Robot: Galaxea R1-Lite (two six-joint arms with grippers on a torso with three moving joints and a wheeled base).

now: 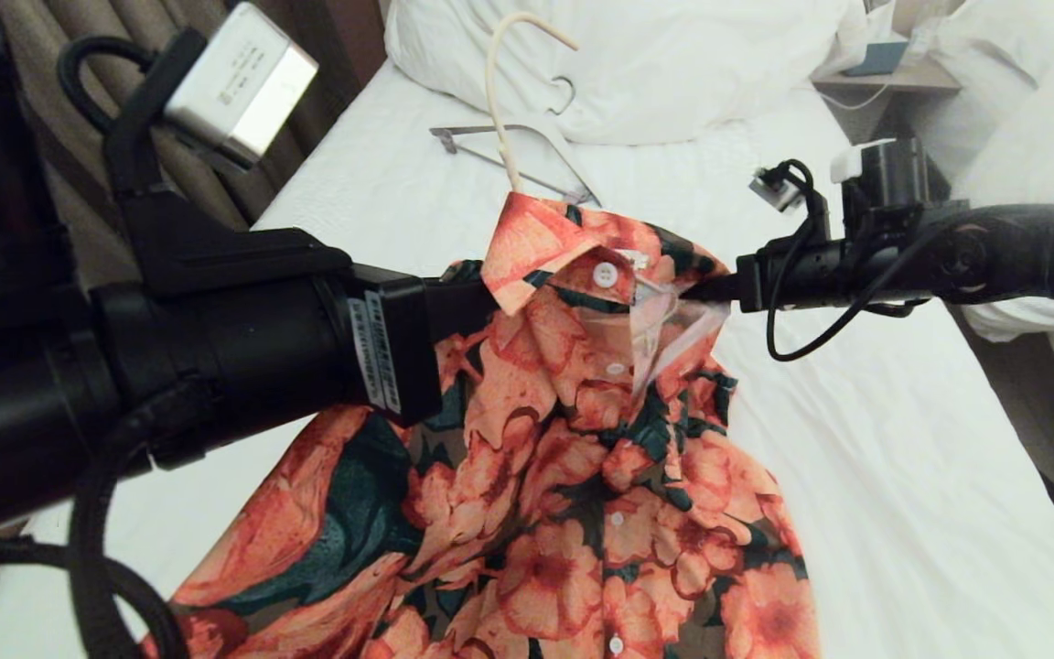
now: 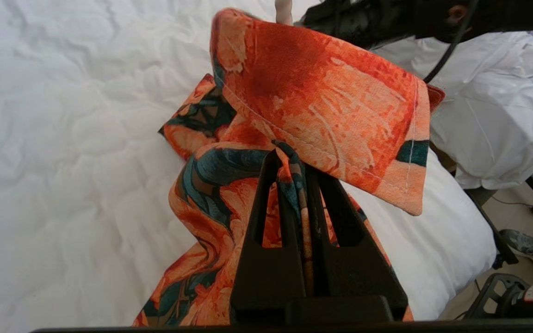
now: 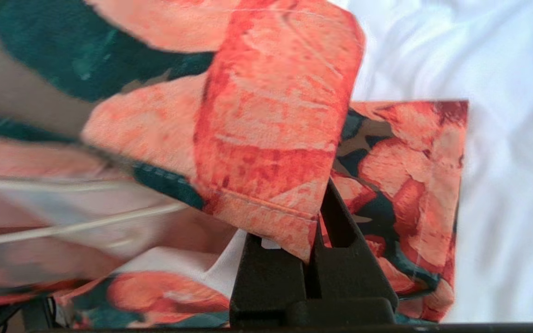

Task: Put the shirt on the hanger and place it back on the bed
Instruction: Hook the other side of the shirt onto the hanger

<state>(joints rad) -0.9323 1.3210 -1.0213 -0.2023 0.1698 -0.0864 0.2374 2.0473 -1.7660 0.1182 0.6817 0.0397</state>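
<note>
A: status on the short-sleeved button-up shirt with orange-pink flowers and dark green leaves [image 1: 573, 439]?

B: lifted at the collar between both arms, lower part draped on the narrow bed with the smooth white sheet [image 1: 902, 476]; left gripper [image 2: 294, 159] pinched together on a fold of fabric just under the collar flap; right gripper [image 3: 317, 222] clamped on the collar edge at the other side.

A: the thin cream-white wire hanger [image 1: 504, 119]?

B: hook and neck stick up out of the collar, so it looks threaded into the neck; shoulders hidden under cloth, can't confirm seating; a second, thicker grey-white hanger [image 1: 527, 156] lies on the sheet behind, near the big white pillow [image 1: 673, 55].

A: handling?

B: light, limp, thin weave; sags wherever it isn't held; likely slides on thin wire; no fragility apart from the buttons.

A: where to hold?

B: collar seam or shoulder seam, doubled cloth, best bite; for the set-down I'd take the hanger neck, the only stiff part; grabbing loose front panel would just bunch it and could pull a shoulder off the wire.
</note>
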